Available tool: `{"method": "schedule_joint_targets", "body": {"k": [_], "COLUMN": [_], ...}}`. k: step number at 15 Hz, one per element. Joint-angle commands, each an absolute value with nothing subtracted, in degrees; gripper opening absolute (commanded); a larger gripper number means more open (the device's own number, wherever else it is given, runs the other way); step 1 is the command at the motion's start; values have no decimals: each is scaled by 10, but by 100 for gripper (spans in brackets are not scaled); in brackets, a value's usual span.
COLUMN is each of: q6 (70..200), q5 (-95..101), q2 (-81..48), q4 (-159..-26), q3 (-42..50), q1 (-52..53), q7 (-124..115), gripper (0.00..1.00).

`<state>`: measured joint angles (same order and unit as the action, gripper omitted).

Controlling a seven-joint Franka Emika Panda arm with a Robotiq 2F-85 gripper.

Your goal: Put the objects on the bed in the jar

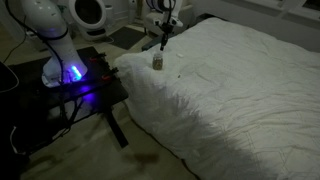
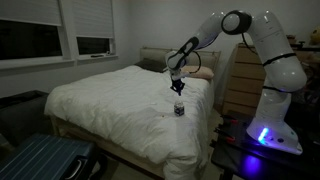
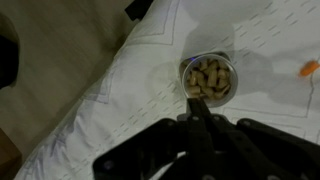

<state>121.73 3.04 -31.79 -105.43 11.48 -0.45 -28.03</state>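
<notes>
The jar point(image 3: 210, 78) stands upright on the bed point(image 3: 110, 95) near its edge. Several small tan-olive objects point(image 3: 208, 80) lie inside it. My gripper point(image 3: 196, 104) hangs just above the jar's rim, its fingers pressed together and shut; I see nothing between them. In both exterior views the gripper point(image 1: 163, 40) point(image 2: 177, 88) points down over the jar point(image 1: 157, 61) point(image 2: 179, 108) on the white quilted bed point(image 1: 240, 95) point(image 2: 110, 100).
A small orange bit point(image 3: 308, 69) lies on the cover right of the jar. A dark shape point(image 3: 140, 8) sits at the bed's far edge. The robot base point(image 1: 68, 70) glows blue on a black stand point(image 1: 70, 100). A dresser point(image 2: 240, 80) stands behind the arm.
</notes>
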Motion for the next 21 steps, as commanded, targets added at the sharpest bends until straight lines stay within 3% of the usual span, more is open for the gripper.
{"method": "schedule_joint_targets", "body": {"k": [1,16,17,21], "q6": [1256,1453,1458,1474], "q5": [40,42,40,33], "q2": [-301,-434,-444,-480], "q4": [-1064,-1028,-1023,-994], "q3": [136,195,196,195], "q1": [-10,-43,-43,-46], "q7": [-315,-341,-341,-339], "gripper": [0,0,21,50]}}
